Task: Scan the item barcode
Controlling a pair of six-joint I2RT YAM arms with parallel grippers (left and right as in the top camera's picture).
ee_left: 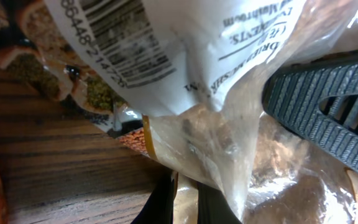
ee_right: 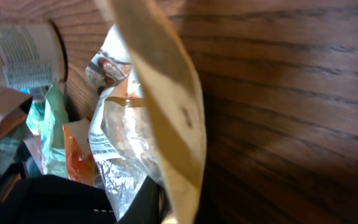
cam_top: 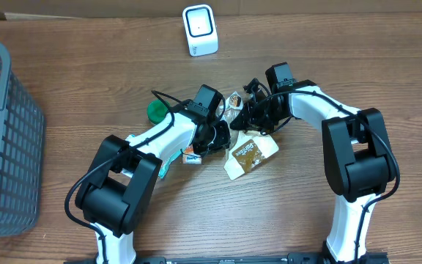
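Left gripper [cam_top: 217,138]: jaws closed tight, pinching the lower edge of the snack bag [ee_left: 216,143]. The bag is thin clear plastic, creased and glossy, with lumpy brown contents showing through. A smooth white label covers its upper part and carries a black barcode [ee_left: 117,43] and lines of small print, seen at an angle from the left wrist.

Right gripper [cam_top: 253,114]: jaws closed to a narrow gap. A cream-coloured fold of film rises from between them in the right wrist view, with crinkled clear film beside it. One dark finger [ee_left: 316,99], with a ribbed rubber face, presses against the right side of the bag. Whether the cream fold belongs to the same bag cannot be fully confirmed.

Location: the bag sits at mid-table between the two grippers, above the wood-grain table [cam_top: 86,73]. How far it is lifted cannot be told.

Surroundings: the tan and white part just below the grippers belongs to the held bag. An orange packet [ee_right: 76,158] and other crumpled wrappers lie close together beside the left arm. A small round green object [cam_top: 155,110] sits just behind the cluster. The scanner [cam_top: 200,29], a white rounded box with a dark-framed window, stands upright near the far edge, well apart from the bag. A grey basket [cam_top: 6,139] with mesh walls stands at the left edge.
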